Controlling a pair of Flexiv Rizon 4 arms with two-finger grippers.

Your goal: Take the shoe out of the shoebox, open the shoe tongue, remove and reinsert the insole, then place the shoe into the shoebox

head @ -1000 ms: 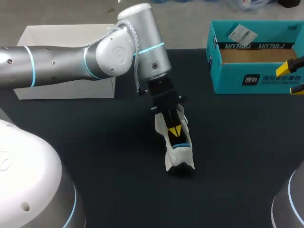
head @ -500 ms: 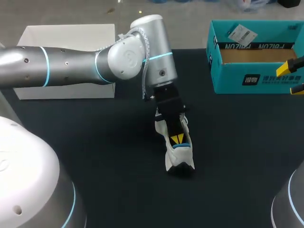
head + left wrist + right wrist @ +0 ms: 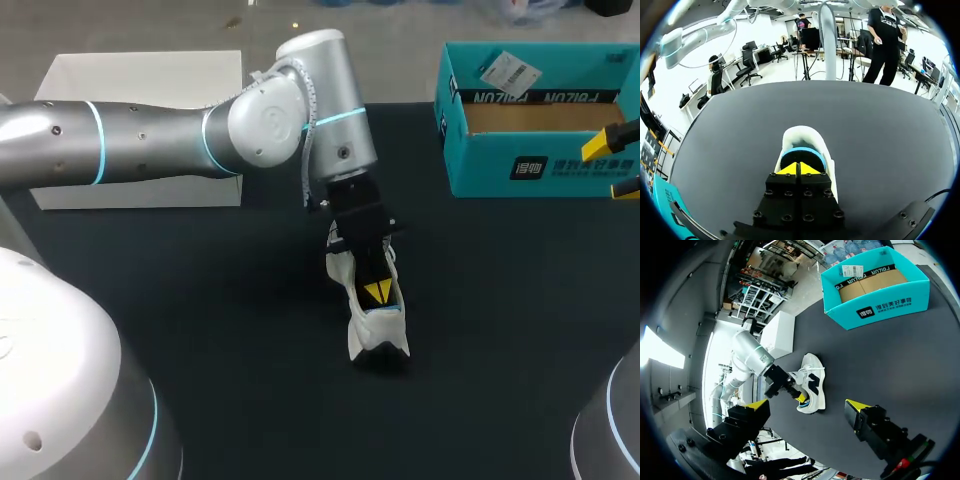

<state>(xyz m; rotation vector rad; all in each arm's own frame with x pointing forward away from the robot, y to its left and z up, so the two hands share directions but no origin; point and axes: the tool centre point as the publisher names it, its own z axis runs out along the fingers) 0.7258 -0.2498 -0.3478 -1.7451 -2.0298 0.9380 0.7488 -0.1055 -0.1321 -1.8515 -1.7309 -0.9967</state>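
The left gripper [image 3: 800, 169], tips closed together, is sunk in the shoe [image 3: 801, 139], its heel lying straight ahead; the right gripper [image 3: 807, 407] is held open, well apart

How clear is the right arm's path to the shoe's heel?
Likely yes: only bare table lies between the open right gripper and the shoe. The left gripper fills the shoe's opening, leaving the heel's outside free.

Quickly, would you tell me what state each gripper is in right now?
Left gripper: shut, tips inside the white sneaker; whether it pinches anything cannot be told.
Right gripper: open, holding nothing.
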